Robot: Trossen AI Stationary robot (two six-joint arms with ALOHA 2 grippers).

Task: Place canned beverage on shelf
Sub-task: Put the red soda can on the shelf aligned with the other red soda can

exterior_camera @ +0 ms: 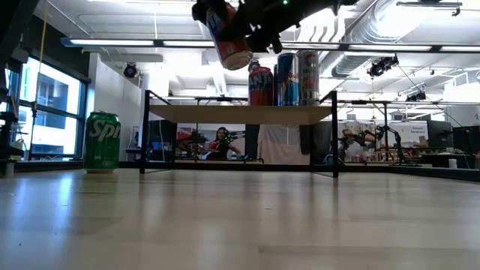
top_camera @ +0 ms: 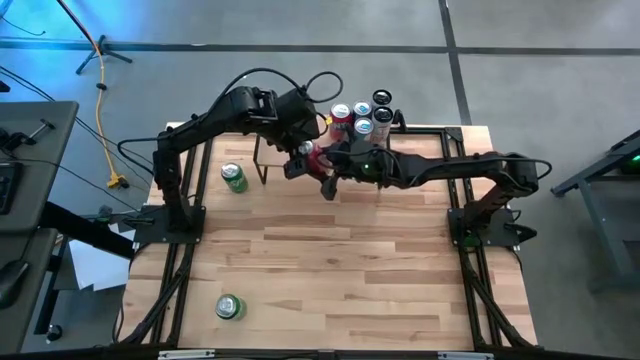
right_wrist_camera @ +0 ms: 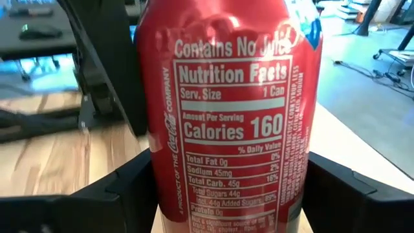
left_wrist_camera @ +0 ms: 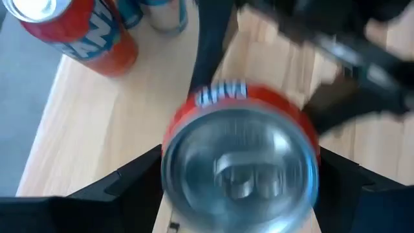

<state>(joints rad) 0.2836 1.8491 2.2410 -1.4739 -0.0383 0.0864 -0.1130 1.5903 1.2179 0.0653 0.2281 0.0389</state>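
Observation:
A red can (right_wrist_camera: 229,123) hangs in the air beside the shelf (exterior_camera: 240,114), above board height and tilted in the low view (exterior_camera: 229,34). My right gripper (right_wrist_camera: 229,188) reaches in from the table's right and is shut on the can. My left gripper (left_wrist_camera: 240,162) comes slanting down from above. Its fingers (left_wrist_camera: 139,178) are shut on the can near its silver top (left_wrist_camera: 239,175), so it holds the can too. Several cans (top_camera: 362,115) stand upright on the shelf's right end, among them a red one (exterior_camera: 261,86). My right gripper pinches the can's side wall (right_wrist_camera: 162,181) between its two fingers (right_wrist_camera: 132,191), with the nutrition label facing the wrist. The fingers come nearly level from the table's right side and lie across the can. The can is lifted clear, tilted, above the level of the shelf board.
A green can (top_camera: 234,177) stands on the table left of the shelf, also seen in the low view (exterior_camera: 102,141). Another green can (top_camera: 229,307) stands near the front left. The shelf's left half (left_wrist_camera: 97,129) is bare wood. Black frame rails (top_camera: 460,215) border the table.

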